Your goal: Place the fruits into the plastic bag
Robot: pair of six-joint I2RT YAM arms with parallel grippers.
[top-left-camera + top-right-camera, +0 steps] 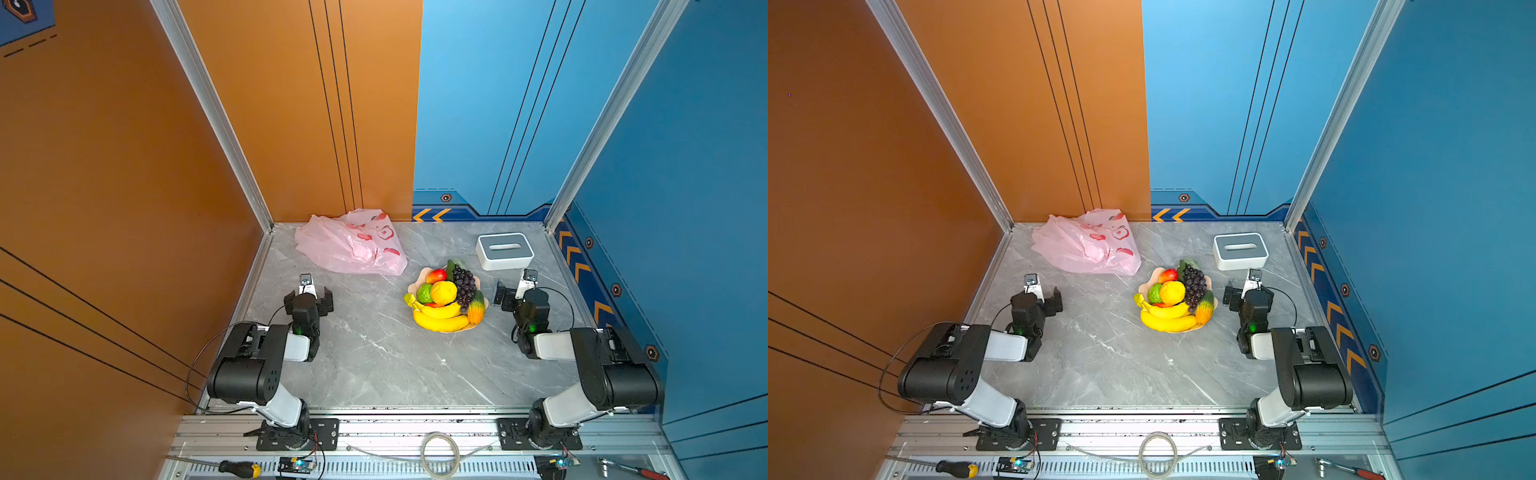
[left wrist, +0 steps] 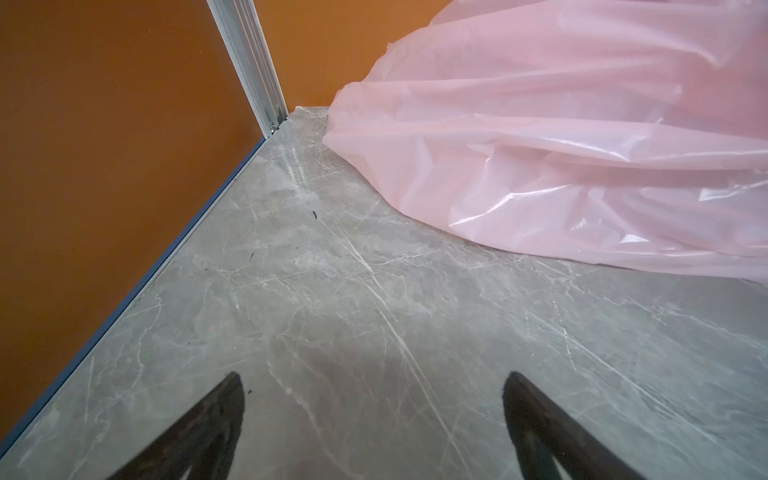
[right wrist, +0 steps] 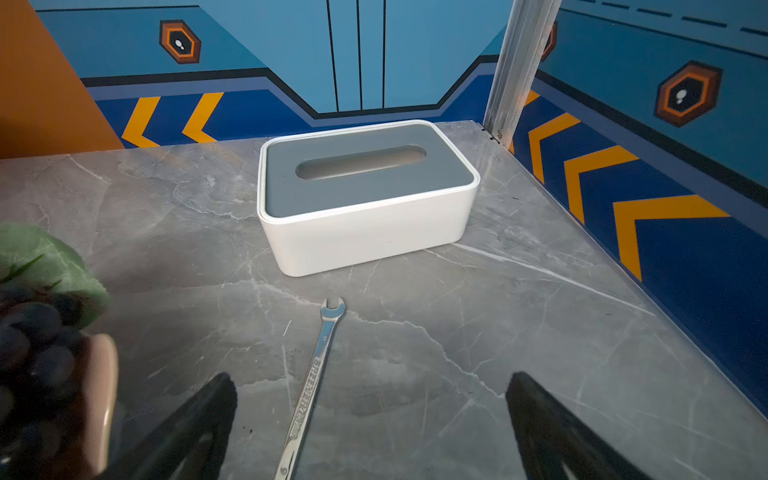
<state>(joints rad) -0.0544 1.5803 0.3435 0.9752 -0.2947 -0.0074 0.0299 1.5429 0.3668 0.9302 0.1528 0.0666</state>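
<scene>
The fruits are heaped in a peach bowl right of the table's middle: yellow bananas, an orange, a lime, a mango, purple grapes and a green-orange oblong fruit. The crumpled pink plastic bag lies at the back left. My left gripper stands open over bare table, short of the bag. To the right of the bowl, my right gripper is open and empty above a wrench. In the right wrist view the grapes are at the edge.
A white-and-grey slotted box stands at the back right, just beyond the right gripper. Walls close the table on three sides. A screwdriver, a cable loop and a ratchet lie on the front rail.
</scene>
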